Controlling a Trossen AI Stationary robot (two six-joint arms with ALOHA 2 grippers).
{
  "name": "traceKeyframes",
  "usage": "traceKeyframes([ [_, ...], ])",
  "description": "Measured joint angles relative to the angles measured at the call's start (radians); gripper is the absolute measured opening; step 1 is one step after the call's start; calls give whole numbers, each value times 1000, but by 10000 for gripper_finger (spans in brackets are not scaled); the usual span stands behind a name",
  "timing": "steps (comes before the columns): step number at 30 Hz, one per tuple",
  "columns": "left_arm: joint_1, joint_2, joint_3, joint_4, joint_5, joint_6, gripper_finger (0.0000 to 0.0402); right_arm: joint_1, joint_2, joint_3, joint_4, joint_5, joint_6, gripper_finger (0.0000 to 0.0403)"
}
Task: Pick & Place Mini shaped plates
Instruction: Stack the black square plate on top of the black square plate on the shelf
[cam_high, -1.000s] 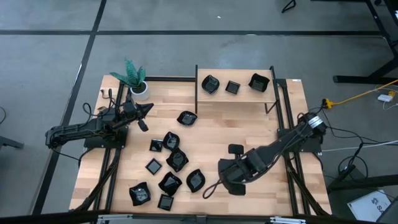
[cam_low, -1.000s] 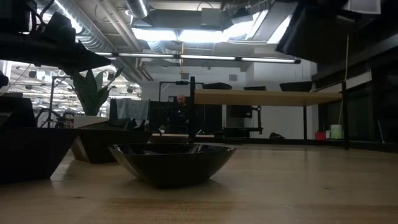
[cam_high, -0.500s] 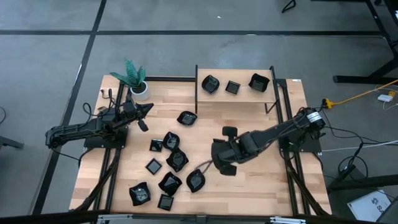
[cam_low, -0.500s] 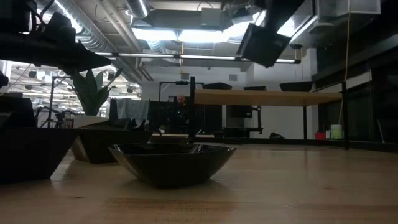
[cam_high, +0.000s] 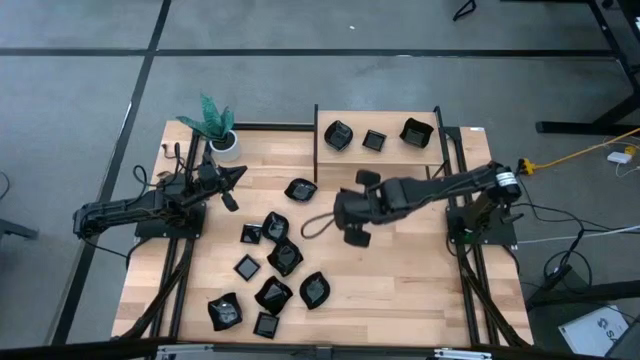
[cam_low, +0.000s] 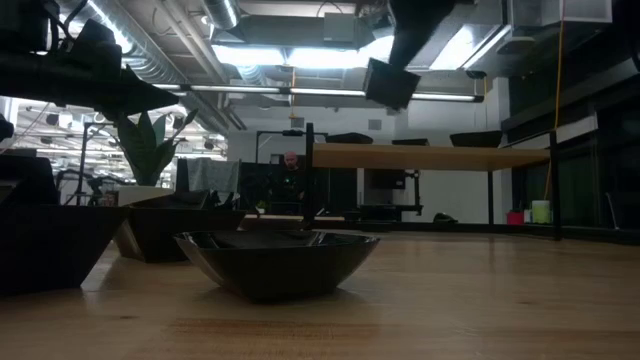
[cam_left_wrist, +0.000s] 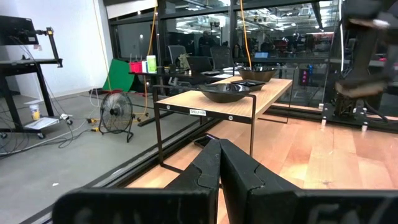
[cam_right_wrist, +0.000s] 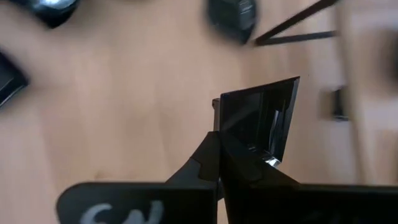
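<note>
Black plates on the wooden table (cam_high: 400, 290): three sit on the shelf (cam_high: 395, 155) already, at (cam_high: 338, 135), (cam_high: 375, 141) and (cam_high: 416, 131). Right gripper (cam_high: 352, 213) is up over mid-table, just short of the shelf, fingers pinched on the rim of a square plate (cam_right_wrist: 261, 121); the low view shows it (cam_low: 390, 82) hanging well above the wood. Approx. ten more lie loose: one alone (cam_high: 300, 189) nr the shelf, the rest clustered front-left, e.g. (cam_high: 284, 256) and (cam_high: 315, 290). So I'd say roughly a quarter done, fourth plate en route, lots left. Left gripper (cam_high: 236, 176) waits by the plant pot (cam_high: 226, 143), fingers together, holding nothing.
</note>
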Motion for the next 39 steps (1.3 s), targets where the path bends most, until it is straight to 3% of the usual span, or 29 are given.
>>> traceKeyframes([
  [14,0,0,0,0,0,0,4,-186,-4,136,-98,159,-97,3],
  [26,0,0,0,0,0,0,4,-342,-2,35,-154,185,-66,3],
  [39,0,0,0,0,0,0,4,-470,-2,-44,-83,168,-129,3],
])
